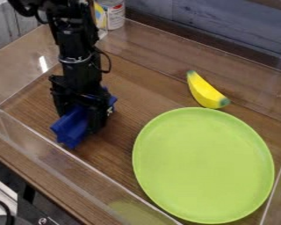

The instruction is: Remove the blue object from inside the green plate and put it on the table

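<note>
Camera view: the royal-blue ridged blocky object (73, 127) is pinched by the black gripper (84, 112) on the brown wood-grain table (154, 70); at 3 o'clock lies the round lime-green plate (204, 161); a yellow banana (205, 90) is seen at 12 o'clock of the plate.

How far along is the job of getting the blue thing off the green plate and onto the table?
Nearly finished. Done: the green plate lies empty, and the blue object is well left of it, down at the table. In hand: the gripper sits right on the blue object; whether the jaws have let go cannot be told. Left: releasing, if needed, and lifting clear.
</note>
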